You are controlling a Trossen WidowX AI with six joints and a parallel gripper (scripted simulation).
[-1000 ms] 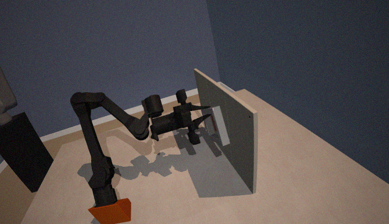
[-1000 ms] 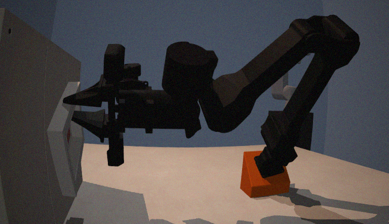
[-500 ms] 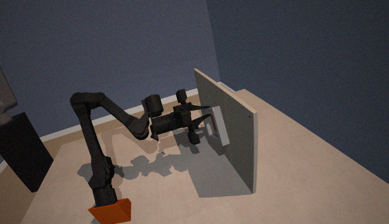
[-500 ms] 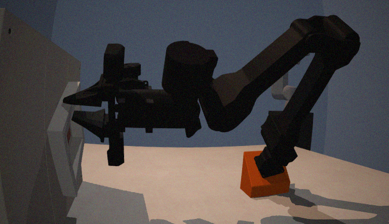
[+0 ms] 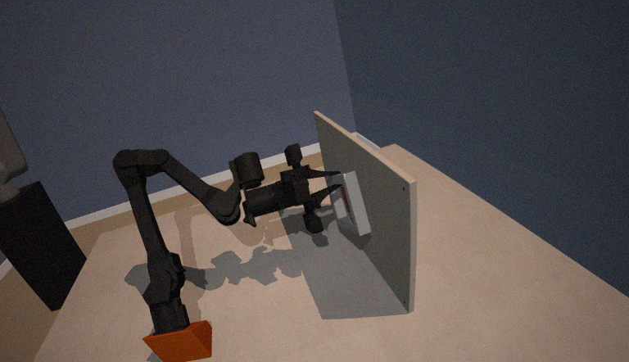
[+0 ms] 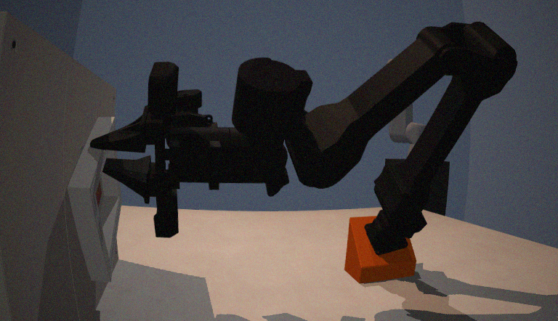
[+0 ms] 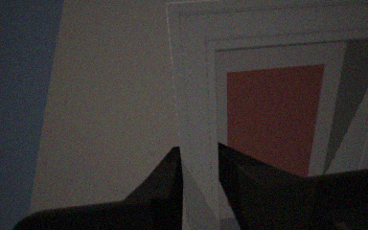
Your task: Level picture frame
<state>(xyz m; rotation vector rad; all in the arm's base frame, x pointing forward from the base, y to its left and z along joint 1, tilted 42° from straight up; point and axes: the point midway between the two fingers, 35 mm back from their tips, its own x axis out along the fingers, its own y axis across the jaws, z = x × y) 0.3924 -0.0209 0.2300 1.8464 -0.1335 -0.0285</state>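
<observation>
A white picture frame (image 5: pixel 358 205) (image 6: pixel 84 206) (image 7: pixel 194 96) with a red picture (image 7: pixel 273 115) hangs on the grey wall panel (image 5: pixel 389 237) (image 6: pixel 36 136) (image 7: pixel 110 105). It hangs crooked, with its edges leaning in the wrist view. My gripper (image 5: pixel 341 181) (image 6: pixel 96 153) (image 7: pixel 195 150) reaches level at the panel. It is shut on the frame's side bar, one finger on the outer edge and one on the inner edge. The screw and the notched strip behind the frame are hidden.
The panel stands upright on a beige table (image 5: pixel 486 269) (image 6: pixel 267 251). The arm's orange base block (image 5: pixel 178 341) (image 6: pixel 378 256) sits near the table's front edge. A black cabinet (image 5: pixel 32 242) stands beside the table on the floor.
</observation>
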